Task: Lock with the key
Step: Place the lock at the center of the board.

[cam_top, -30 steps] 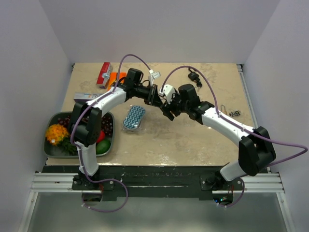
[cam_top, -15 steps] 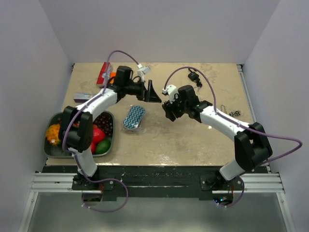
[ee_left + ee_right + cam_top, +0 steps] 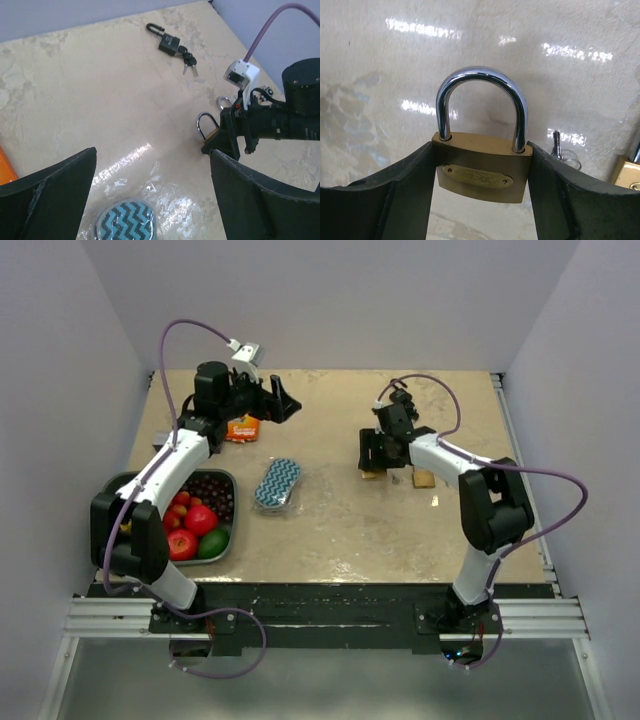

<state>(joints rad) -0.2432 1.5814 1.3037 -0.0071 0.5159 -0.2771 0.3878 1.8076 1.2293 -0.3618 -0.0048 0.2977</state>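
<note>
A brass padlock (image 3: 481, 172) with a steel shackle, both legs seated in its body, stands upright on the table. My right gripper (image 3: 479, 150) is shut on its two sides. From above, that gripper (image 3: 379, 462) is at the table's middle right. A small silver key (image 3: 557, 146) lies on the table just right of the lock. My left gripper (image 3: 281, 406) hangs open and empty over the far left, well away from the padlock (image 3: 209, 131). In the left wrist view its fingers (image 3: 65, 175) frame the table and part of a blue zigzag pouch.
A second brass padlock (image 3: 424, 478) lies just right of the held one. A black padlock (image 3: 169, 44) with keys (image 3: 189, 61) lies farther back. A blue zigzag pouch (image 3: 277, 483) lies centre left, an orange packet (image 3: 241, 427) behind it, and a fruit tray (image 3: 235, 508) at the left edge.
My left gripper opened and drew back to the far left, away from the right gripper. The right gripper carried the brass padlock to the right and down to the table.
</note>
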